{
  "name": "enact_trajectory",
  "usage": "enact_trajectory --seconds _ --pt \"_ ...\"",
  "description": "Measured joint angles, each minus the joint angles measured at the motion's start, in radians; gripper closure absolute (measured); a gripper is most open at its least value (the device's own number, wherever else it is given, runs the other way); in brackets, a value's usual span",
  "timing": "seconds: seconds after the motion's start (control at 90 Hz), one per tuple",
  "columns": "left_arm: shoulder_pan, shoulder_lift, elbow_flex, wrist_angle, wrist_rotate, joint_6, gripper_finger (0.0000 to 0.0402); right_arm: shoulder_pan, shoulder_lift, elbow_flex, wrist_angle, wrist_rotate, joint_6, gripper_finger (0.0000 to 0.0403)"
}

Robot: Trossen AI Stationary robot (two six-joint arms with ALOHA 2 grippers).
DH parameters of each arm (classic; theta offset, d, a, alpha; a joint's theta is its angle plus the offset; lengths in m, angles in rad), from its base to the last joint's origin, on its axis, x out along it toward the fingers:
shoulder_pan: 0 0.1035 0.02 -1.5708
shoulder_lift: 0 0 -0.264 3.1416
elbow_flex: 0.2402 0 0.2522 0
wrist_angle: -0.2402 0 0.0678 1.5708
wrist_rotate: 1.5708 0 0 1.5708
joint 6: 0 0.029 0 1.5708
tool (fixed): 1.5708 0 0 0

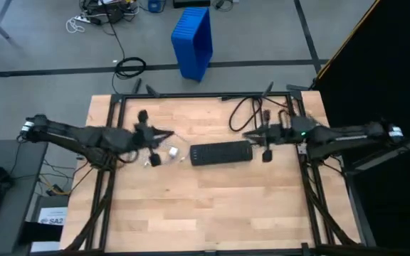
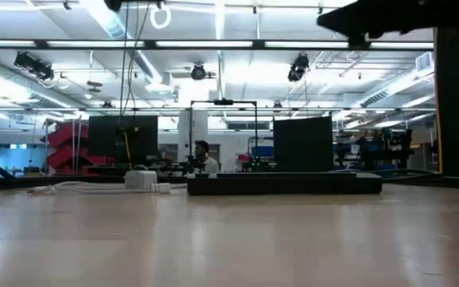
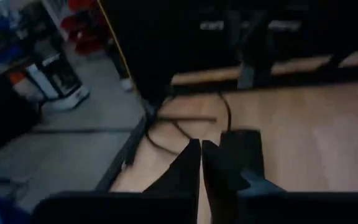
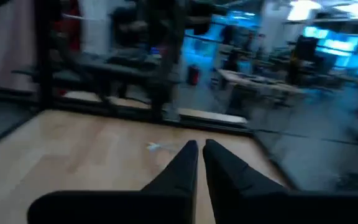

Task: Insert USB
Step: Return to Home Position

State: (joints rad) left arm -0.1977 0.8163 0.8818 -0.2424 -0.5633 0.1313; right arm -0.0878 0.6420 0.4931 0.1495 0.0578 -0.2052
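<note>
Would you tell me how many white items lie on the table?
2: a charger adapter just left of the black power strip, and a thin cable beside it; parts may be hidden.

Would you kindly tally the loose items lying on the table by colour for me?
White: 2 (charger adapter, USB cable)
Black: 1 (power strip, with its cord attached)
Total: 3
</note>
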Motion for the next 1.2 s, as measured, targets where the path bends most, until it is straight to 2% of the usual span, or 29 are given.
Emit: enact_trajectory --seconds 0.122,0.289,0.411,0.522,0.589,0.667,0.833,0.933,1.2 --pt "0.061 -0.09 0.003 -0.037 0.061 0.023 0.0402 -0.041 -0.165 0.052 -0.153 0.002 -0.025 0.0402" --pt "0.185 -0.113 -0.029 -0.064 0.198 0.048 0.0402 -0.092 -0.345 0.062 -0.247 0.0 -0.052 0.0403" --pt "0.27 -0.135 -0.056 -0.11 0.211 0.049 0.0402 -0.123 -0.436 0.056 -0.39 -0.005 -0.044 0.0403" --pt "0.319 -0.217 -0.092 -0.076 0.246 0.05 0.0402 -0.141 -0.533 0.056 -0.477 0.004 -0.02 0.0403" --pt "0.337 -0.28 -0.112 -0.072 0.299 0.052 0.0402 -0.145 -0.586 0.056 -0.47 0.008 0.008 0.0403" --pt "0.345 -0.357 -0.134 -0.078 0.312 0.042 0.0402 -0.145 -0.644 0.056 -0.461 -0.002 0.048 0.0403" --pt "0.345 -0.504 -0.224 -0.057 0.338 -0.01 0.0402 -0.144 -0.601 0.014 -0.386 -0.065 0.122 0.0403" --pt "0.345 -0.565 -0.317 -0.034 0.355 -0.025 0.0402 -0.144 -0.589 -0.05 -0.336 -0.115 0.098 0.0403" --pt "0.345 -0.705 -0.594 0.156 0.384 -0.052 0.0402 -0.143 -0.639 -0.33 -0.08 -0.118 0.099 0.0403"
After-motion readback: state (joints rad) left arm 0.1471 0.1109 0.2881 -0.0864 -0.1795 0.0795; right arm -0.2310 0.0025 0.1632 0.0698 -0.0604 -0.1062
